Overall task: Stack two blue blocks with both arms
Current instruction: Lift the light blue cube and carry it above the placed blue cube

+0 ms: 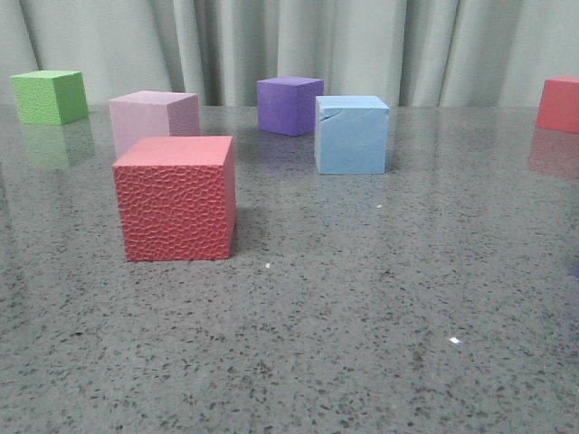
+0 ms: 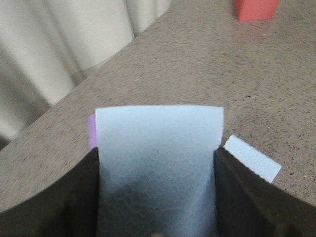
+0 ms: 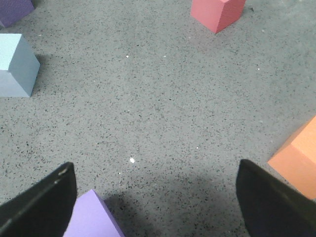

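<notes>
The left tool (image 2: 157, 197) grips one blue block (image 2: 158, 163) between its fingers, held off the surface (image 1: 362, 298). The second blue block (image 1: 352, 134) stands beside the purple cube (image 1: 289, 105), unstacked. The right tool (image 3: 157, 207) hangs open, empty.

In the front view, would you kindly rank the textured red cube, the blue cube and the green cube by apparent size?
1. Textured red cube, though it sits nearest the camera.
2. Blue cube.
3. Green cube, farthest back, so unsure.

A speckled grey table (image 1: 380, 334) is seen. On it are set a textured red cube (image 1: 176, 199), pink cube (image 1: 154, 117), green cube (image 1: 50, 96), purple cube (image 1: 289, 105), cracked blue block (image 1: 351, 134) and another red cube (image 1: 559, 104).
</notes>
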`<state>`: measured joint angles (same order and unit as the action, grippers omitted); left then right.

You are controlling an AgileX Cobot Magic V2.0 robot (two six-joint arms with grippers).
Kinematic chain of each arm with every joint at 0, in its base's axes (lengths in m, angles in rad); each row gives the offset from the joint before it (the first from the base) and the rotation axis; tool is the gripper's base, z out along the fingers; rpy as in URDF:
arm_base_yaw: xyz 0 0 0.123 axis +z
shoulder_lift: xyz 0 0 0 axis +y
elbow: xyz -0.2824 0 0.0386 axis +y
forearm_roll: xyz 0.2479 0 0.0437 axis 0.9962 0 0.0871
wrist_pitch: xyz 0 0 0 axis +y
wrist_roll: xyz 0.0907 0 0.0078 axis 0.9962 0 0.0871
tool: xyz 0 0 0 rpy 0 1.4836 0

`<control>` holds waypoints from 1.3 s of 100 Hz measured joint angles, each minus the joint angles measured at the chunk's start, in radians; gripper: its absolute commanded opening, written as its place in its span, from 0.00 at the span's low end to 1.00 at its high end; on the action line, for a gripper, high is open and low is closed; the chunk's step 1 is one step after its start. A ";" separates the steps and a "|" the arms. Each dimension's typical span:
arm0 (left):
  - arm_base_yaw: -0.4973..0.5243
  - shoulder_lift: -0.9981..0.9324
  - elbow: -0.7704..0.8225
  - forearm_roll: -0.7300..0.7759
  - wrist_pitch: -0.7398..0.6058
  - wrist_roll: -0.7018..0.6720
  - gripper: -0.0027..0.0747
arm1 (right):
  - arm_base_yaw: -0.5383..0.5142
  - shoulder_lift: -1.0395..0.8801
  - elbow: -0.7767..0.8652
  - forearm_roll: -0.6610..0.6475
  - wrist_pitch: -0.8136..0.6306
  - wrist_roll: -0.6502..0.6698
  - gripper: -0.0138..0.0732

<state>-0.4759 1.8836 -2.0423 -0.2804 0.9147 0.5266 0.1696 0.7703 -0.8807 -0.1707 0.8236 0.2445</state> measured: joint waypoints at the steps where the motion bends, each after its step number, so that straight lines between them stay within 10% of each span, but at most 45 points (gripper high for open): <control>1: -0.002 0.008 -0.004 -0.003 0.003 0.007 0.29 | 0.000 0.000 0.000 0.000 0.000 0.000 0.90; 130: -0.089 0.145 -0.128 -0.099 0.218 0.380 0.28 | 0.000 0.000 0.000 0.000 -0.002 0.000 0.90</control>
<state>-0.5646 2.0289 -2.1701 -0.3791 1.1323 0.9071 0.1696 0.7703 -0.8807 -0.1707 0.8221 0.2445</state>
